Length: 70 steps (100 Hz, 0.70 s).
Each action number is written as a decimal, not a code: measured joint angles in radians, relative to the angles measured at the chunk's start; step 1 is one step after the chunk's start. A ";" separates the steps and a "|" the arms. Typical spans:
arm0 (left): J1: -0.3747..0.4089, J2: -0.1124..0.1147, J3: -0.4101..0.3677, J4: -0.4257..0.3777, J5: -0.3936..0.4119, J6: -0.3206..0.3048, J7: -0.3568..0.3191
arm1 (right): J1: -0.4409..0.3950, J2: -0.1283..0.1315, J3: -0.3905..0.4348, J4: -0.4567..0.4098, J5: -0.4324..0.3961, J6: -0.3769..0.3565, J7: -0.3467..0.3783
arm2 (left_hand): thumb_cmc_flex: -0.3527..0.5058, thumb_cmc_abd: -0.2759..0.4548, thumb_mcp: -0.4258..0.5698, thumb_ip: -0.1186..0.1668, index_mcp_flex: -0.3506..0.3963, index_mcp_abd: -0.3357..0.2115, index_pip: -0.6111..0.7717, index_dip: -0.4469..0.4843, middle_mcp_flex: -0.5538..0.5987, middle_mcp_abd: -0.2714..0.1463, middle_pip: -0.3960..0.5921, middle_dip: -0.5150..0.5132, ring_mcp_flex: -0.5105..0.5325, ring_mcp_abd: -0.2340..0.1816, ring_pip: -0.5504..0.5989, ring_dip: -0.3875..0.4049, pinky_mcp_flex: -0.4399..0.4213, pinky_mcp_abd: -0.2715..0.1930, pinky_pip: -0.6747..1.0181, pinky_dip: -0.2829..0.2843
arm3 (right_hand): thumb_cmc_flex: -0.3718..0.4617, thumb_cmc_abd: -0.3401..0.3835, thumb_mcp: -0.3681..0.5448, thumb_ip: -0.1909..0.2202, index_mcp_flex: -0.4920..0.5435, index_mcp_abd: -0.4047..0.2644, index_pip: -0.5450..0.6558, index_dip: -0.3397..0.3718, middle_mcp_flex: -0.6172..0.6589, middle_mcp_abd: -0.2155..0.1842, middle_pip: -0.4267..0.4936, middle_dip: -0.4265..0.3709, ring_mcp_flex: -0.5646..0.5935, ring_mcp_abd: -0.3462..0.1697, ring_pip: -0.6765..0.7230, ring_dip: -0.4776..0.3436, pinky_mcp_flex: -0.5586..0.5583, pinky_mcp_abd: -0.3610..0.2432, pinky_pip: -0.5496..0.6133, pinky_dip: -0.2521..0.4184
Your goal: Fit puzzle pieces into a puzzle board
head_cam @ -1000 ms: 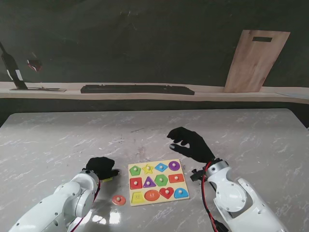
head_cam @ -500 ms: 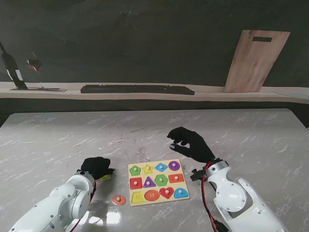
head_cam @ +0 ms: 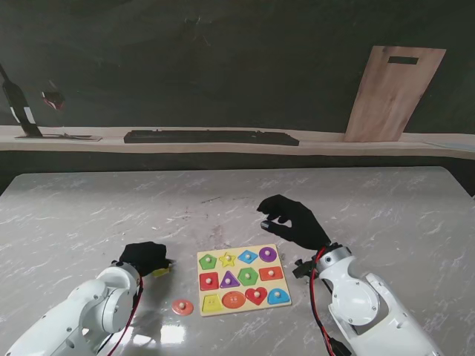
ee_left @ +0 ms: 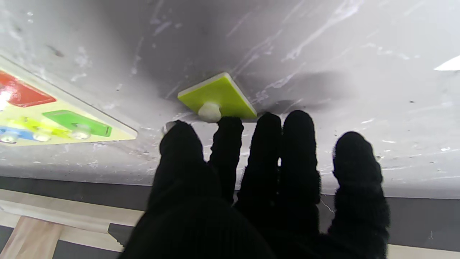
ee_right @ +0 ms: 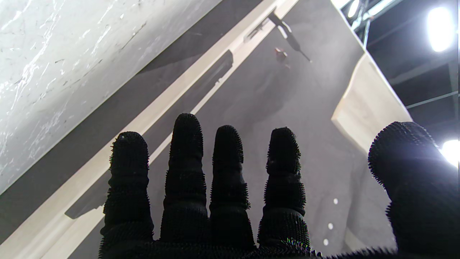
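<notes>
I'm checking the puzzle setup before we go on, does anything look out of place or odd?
Two pieces lie off the board on the table to its left: an orange round piece near the front corner, and a yellow-green piece at the left hand fingertips. On the board nothing looks askew from here.

I can read no words, numbers, labels or brand marks on anything in front of me.

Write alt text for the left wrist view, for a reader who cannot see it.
A black-gloved left hand reaches toward a yellow-green trapezoid puzzle piece lying on the marble table, one fingertip at the piece's white knob. A corner of the puzzle board, with red and green pieces, shows at the side.
</notes>
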State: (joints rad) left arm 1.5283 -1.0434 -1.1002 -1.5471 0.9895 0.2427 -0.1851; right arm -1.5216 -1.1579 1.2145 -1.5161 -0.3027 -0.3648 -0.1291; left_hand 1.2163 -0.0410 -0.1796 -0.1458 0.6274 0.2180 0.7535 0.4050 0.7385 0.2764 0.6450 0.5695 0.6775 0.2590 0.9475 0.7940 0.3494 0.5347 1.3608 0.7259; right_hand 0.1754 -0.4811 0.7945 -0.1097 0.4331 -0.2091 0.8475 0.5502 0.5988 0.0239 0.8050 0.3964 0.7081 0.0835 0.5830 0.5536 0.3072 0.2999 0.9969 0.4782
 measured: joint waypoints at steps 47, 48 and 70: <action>-0.007 0.015 -0.006 -0.013 0.048 -0.050 -0.071 | -0.001 0.000 0.000 0.000 0.000 0.000 0.001 | -0.410 -0.371 1.079 0.072 -0.075 0.008 -0.014 0.016 -0.036 -0.009 -0.002 0.005 -0.012 -0.008 -0.023 0.017 -0.002 0.000 -0.008 0.000 | 0.000 0.000 0.000 0.000 0.000 0.000 0.000 0.000 0.000 0.000 0.000 0.000 0.000 0.000 0.000 0.000 0.000 0.000 0.000 0.000; -0.008 0.015 -0.006 -0.013 0.049 -0.051 -0.073 | -0.001 0.000 0.000 0.000 0.000 0.000 0.001 | -0.411 -0.373 1.084 0.072 -0.078 0.007 -0.011 0.016 -0.036 -0.009 -0.002 0.010 -0.012 -0.008 -0.023 0.017 -0.002 0.000 -0.008 0.000 | 0.000 0.000 0.000 0.000 0.000 0.000 0.000 0.000 0.000 0.000 0.000 0.000 0.000 0.000 0.000 0.000 0.000 0.000 0.000 0.000; -0.012 0.018 -0.007 -0.018 0.066 -0.062 -0.100 | -0.001 0.000 0.000 0.000 0.000 0.000 0.001 | -0.376 -0.460 1.134 0.031 -0.101 0.004 0.003 0.017 -0.010 -0.024 -0.055 0.090 0.028 -0.021 -0.038 0.054 0.019 0.000 -0.001 0.000 | 0.000 0.000 0.000 0.000 0.000 0.000 0.000 0.000 0.000 0.000 0.000 0.000 0.000 0.000 0.000 0.000 0.000 0.000 0.000 0.000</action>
State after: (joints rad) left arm 1.5164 -1.0249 -1.1070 -1.5652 1.0555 0.1802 -0.2856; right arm -1.5222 -1.1579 1.2145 -1.5162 -0.3026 -0.3648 -0.1285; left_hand 0.8401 -0.5011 0.9547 -0.1148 0.5261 0.2221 0.7562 0.4219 0.7284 0.2522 0.5903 0.6598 0.7054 0.2382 0.9091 0.8484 0.3681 0.5347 1.3603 0.7259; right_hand 0.1754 -0.4811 0.7945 -0.1097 0.4331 -0.2091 0.8475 0.5502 0.5988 0.0239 0.8050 0.3964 0.7081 0.0837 0.5832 0.5538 0.3072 0.3001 0.9969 0.4782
